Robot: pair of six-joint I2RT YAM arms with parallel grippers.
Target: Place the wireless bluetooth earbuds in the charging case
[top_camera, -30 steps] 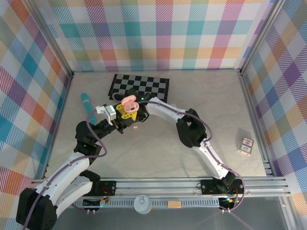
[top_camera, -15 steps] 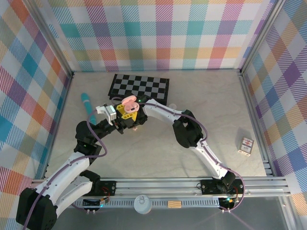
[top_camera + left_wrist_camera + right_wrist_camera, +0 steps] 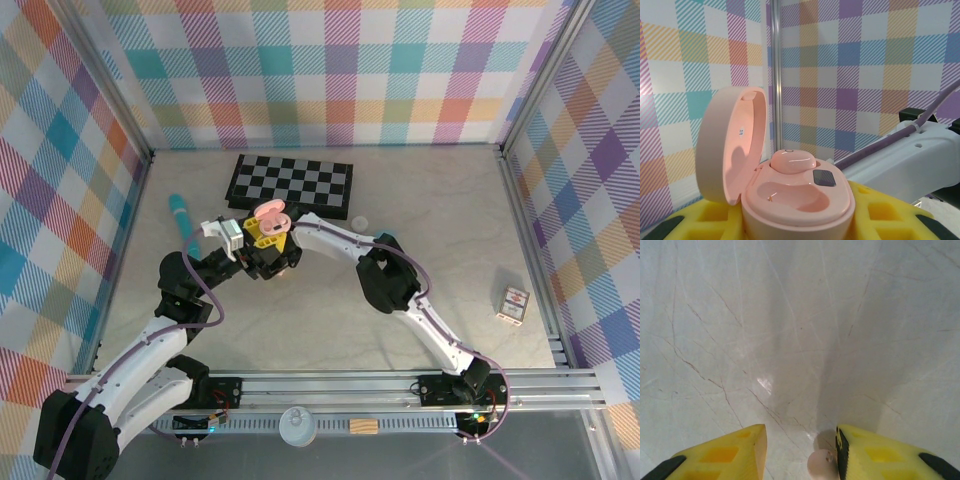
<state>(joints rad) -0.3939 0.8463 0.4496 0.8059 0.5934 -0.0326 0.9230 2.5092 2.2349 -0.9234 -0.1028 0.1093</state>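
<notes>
The teal stick [image 3: 183, 222] is lying near the left wall, leaving only a narrow strip of table [image 3: 330, 320] along that edge. Just right of it, your left gripper [image 3: 797, 225] is clamping the charging case [image 3: 800, 202] between its yellow fingers [image 3: 880, 215], with the lid standing open. One pink earbud [image 3: 792, 161] is sitting in one socket, and the other socket is lying bare. Beyond the case, the checkerboard [image 3: 292, 182] is resting near the far wall. Your right gripper [image 3: 801, 436] is hovering low over the table beside the case, its fingers parted. A loose earbud [image 3: 820, 463] is lying on the table between them, right beside the right-hand finger in the wrist view. Further right, open table is running out to a small box [image 3: 514, 305] near the right wall.
</notes>
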